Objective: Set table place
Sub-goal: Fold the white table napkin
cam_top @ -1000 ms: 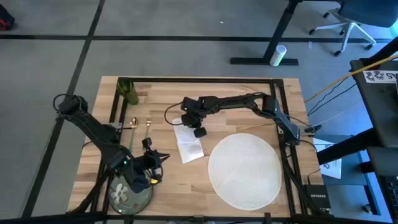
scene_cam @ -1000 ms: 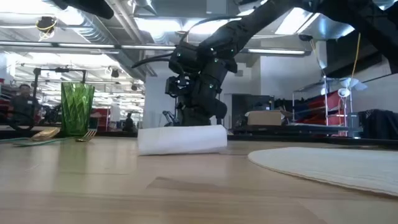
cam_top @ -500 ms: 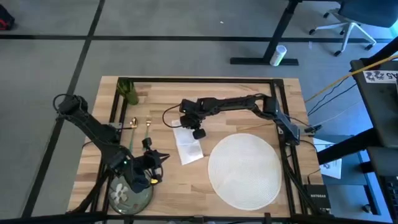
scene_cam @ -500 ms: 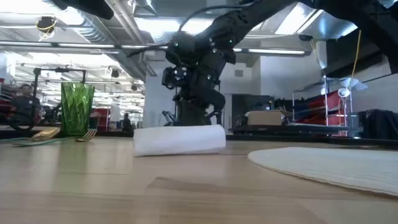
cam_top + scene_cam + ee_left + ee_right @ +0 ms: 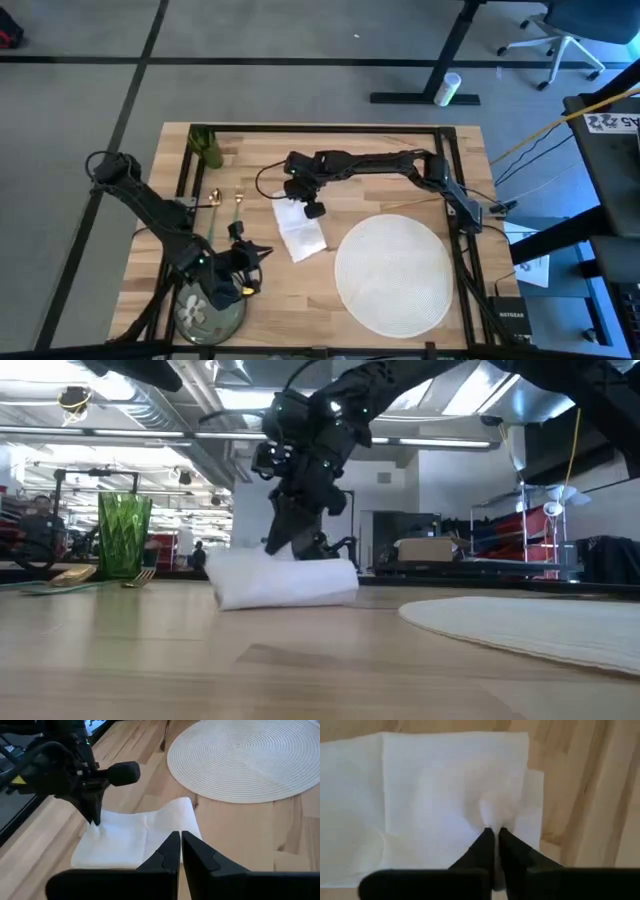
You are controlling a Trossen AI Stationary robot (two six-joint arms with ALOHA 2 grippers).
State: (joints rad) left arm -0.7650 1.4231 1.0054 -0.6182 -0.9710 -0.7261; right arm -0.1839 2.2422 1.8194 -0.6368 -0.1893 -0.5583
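Note:
A folded white napkin (image 5: 301,233) lies on the table (image 5: 400,160), left of the round white woven placemat (image 5: 392,272). My right gripper (image 5: 293,203) reaches in from the right and is shut on the napkin's far part. My left gripper (image 5: 180,849) hangs shut and empty at the near left, over the far rim of the green floral plate (image 5: 200,312). The green cup (image 5: 206,146) stands at the far left corner. The gold fork (image 5: 238,206) and the gold utensil (image 5: 214,198) lie side by side nearer than the cup. My right gripper pinches a small pucker of the napkin's top (image 5: 492,815) between its two fingertips, on the napkin's far part, toward its right side. The fingers come from above, slanting down. That part is lifted a little (image 5: 240,565); the rest lies flat on the table.
The black frame rails (image 5: 450,170) run along the table's sides and far edge. Bare wood (image 5: 300,300) lies between the plate and the placemat. Beyond the table stand an office chair (image 5: 560,40) and a white bottle (image 5: 447,90) on the floor.
My right gripper, shut on the napkin, has moved a little toward the table's left and far edges and tilted. It has drawn the napkin's far part with it and raised it, while the napkin's near part has stayed on the table.

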